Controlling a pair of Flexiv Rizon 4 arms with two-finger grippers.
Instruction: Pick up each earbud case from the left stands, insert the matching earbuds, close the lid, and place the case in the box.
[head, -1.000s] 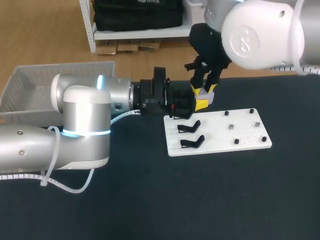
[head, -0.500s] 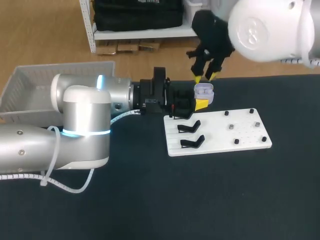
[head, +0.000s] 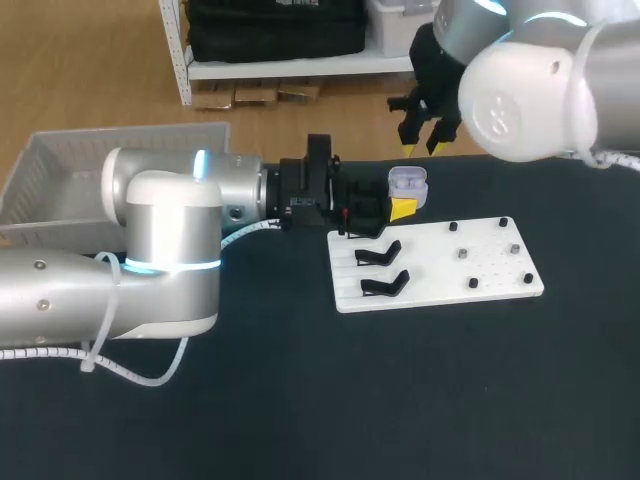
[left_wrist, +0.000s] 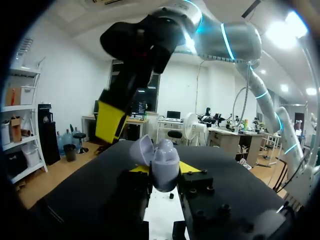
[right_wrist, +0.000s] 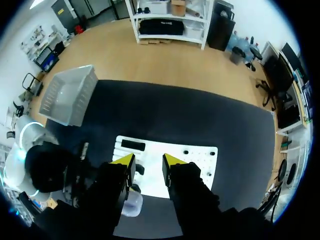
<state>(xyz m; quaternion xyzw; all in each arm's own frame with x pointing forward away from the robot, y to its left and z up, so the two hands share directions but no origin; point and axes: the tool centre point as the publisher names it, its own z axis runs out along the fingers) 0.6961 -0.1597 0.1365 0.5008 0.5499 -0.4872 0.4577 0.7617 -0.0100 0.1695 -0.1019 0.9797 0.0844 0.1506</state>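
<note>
My left gripper (head: 398, 198) is shut on a lavender earbud case (head: 407, 182), held just behind the white board (head: 440, 268). In the left wrist view the case (left_wrist: 165, 159) stands between the yellow fingertips (left_wrist: 190, 167) with its lid open. My right gripper (head: 428, 135) hangs open above and behind the case, with nothing between its fingers. From the right wrist view, that gripper (right_wrist: 148, 161) is over the board (right_wrist: 192, 159), and the case (right_wrist: 131, 205) shows just below it. Two black stands (head: 381, 253) sit on the board's left side, and small pegs stand on its right side.
A white mesh basket (head: 110, 165) stands at the table's far left edge. The dark tabletop (head: 400, 400) stretches in front of the board. My left arm's grey body (head: 165, 240) lies across the left half of the table.
My right gripper has moved back from the case, away from my left gripper. The left arm and the case have stayed put.
</note>
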